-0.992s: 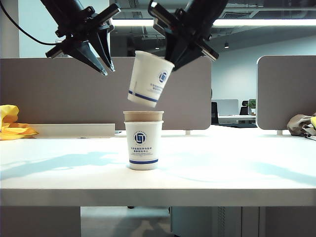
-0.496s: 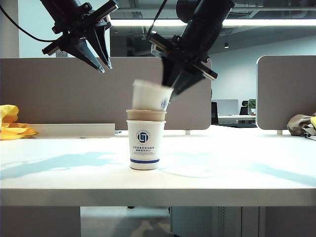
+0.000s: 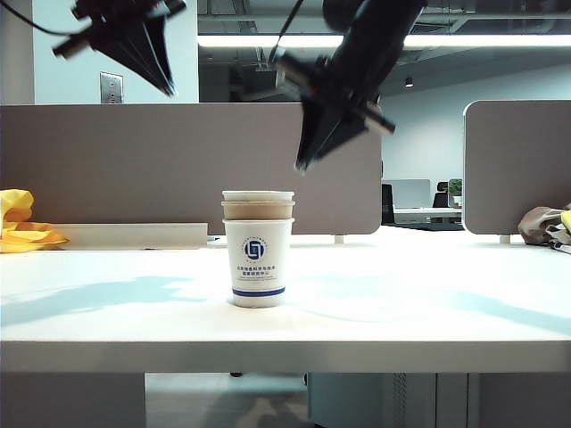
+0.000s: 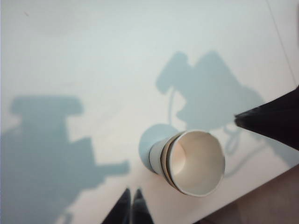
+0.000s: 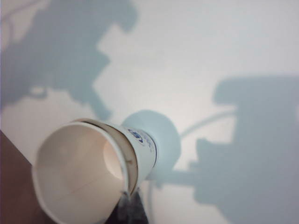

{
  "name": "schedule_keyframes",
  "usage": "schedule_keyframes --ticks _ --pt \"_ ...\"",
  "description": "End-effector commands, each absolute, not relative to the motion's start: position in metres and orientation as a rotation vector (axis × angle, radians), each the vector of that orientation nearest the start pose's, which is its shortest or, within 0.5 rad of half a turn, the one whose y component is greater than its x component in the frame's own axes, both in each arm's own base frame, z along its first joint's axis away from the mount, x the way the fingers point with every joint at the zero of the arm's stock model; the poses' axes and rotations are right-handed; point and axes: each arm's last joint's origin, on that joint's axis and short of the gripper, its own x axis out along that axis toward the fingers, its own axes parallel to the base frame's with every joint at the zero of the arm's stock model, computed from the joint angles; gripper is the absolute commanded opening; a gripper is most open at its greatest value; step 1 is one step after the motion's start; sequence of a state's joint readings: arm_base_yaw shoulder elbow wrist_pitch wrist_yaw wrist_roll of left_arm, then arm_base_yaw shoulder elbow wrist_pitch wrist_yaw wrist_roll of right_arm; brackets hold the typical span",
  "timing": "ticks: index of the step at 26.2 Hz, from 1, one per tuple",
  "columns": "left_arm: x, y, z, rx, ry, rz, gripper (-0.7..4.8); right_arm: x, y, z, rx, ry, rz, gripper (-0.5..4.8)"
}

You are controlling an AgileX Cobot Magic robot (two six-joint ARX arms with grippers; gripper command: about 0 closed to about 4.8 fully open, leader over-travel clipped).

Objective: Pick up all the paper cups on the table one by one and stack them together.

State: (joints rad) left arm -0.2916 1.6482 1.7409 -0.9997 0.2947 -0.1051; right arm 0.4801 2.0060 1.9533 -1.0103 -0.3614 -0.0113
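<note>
The three paper cups stand nested in one upright stack at the middle of the table. The outer one is white with a blue logo, a brown rim shows above it, and a white rim sits on top. My right gripper hangs shut and empty above and to the right of the stack. High at the upper left, well away from the cups, my left gripper is shut and empty too. The left wrist view looks down on the stack past the left gripper. In the right wrist view the stack lies close before the right gripper.
Grey partition panels stand behind the table. A yellow thing lies at the far left and a bundle of cloth at the far right. The table's thick front edge faces the exterior camera.
The white cup held by my right gripper went down into the stack and was let go; that gripper then shut and lifted off. My left gripper shut and moved up and left.
</note>
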Motion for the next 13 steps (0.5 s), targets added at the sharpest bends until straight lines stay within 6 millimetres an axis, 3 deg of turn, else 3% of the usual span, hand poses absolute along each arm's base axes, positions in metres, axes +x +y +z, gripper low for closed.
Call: schedule_keyframes --ticks 1,5,10,13 --pt "0.313 -0.093 0.395 -0.105 0.836 -0.475 -0.06 0.365 0.198 0.336 -0.076 0.966 0.768 -0.02" --pt "0.297 -0.077 0.417 -0.118 0.736 -0.452 -0.06 0.351 0.187 0.371 -0.099 0.831 0.77 -0.02" --pt "0.253 -0.059 0.466 -0.087 0.447 -0.423 -0.06 0.321 0.171 0.436 -0.097 0.503 0.749 -0.02" --pt "0.232 -0.055 0.478 -0.082 0.314 -0.426 -0.06 0.305 0.163 0.462 -0.097 0.37 0.747 -0.02"
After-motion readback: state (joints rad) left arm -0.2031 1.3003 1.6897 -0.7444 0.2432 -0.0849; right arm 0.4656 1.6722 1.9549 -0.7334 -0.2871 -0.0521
